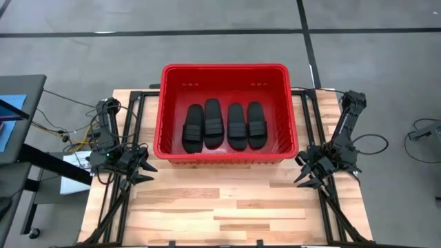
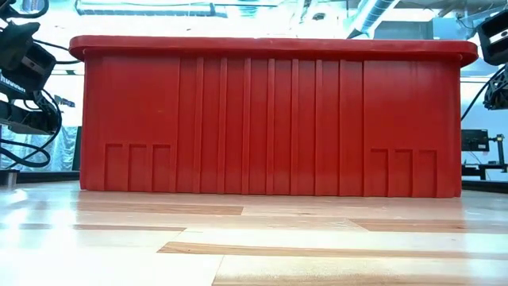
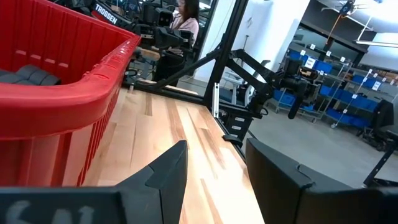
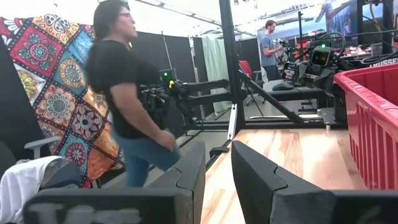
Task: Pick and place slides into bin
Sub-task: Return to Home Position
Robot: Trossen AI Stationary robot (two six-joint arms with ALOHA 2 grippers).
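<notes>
4 black slides point(image 1: 224, 126): side by side inside red bin point(image 1: 224, 69) on wooden table point(image 1: 207, 207). Left gripper point(image 1: 151, 172), right gripper point(image 1: 303, 176): beside bin's near corners, fingers parted, holding nothing.

Light wood plank table point(image 1: 220, 207) fills the lower centre of the high view, grey floor point(image 1: 207, 41) with dark lines across the top. Tangle of cables point(image 1: 69, 134) at middle left, dark desk point(image 1: 17, 93) at left edge. Right wrist view: person point(image 4: 127, 106) in black shirt and blue jeans beside a colourful patterned tapestry point(image 4: 53, 93), second person point(image 4: 270, 40) far behind. Left wrist view: shelving point(image 3: 323, 65) with blue boxes in the background.
</notes>
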